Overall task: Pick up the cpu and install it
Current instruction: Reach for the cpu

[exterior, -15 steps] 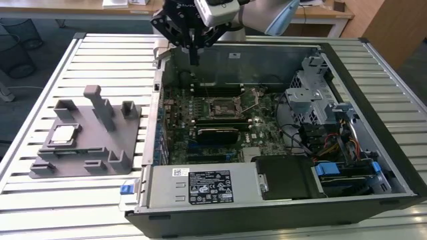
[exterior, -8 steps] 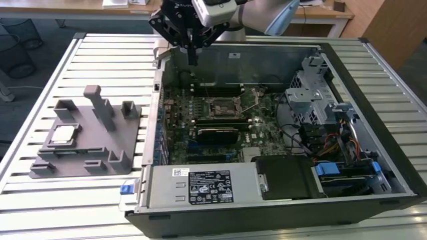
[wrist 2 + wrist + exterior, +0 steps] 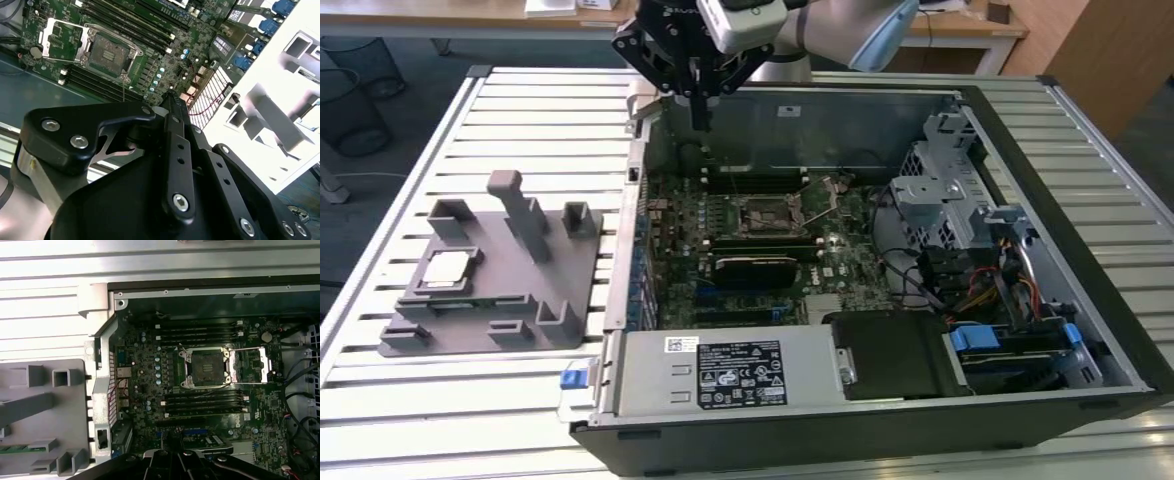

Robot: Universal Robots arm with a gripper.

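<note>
Claw: the black claw [image 3: 702, 122] hangs over the far wall of the open computer case [image 3: 881, 425], toward the case's corner on the exterior view's left. Its two slim fingers are pressed together and point down with nothing between them. The second wrist view shows the same closed tips [image 3: 169, 98] above the board.

Cpu: the cpu [image 3: 450, 268] lies flat, pale top up, on the grey fixture tray [image 3: 467, 335]. It is outside the case and well apart from the claw.

Tray: it sits on the table just beside the case's wall on the exterior view's left, with grey posts and blocks standing up from it. It also shows in the first wrist view [image 3: 47, 407].

Socket: the dark square socket [image 3: 767, 213] is inside the case, near the middle of the green motherboard [image 3: 674, 225]. Both wrist views look down on it [image 3: 111, 50] [image 3: 207, 367]. Its metal frame [image 3: 252, 367] is swung open to one side.

Table: a pale slatted metal table [image 3: 534, 110] carries the case and the tray.
</note>
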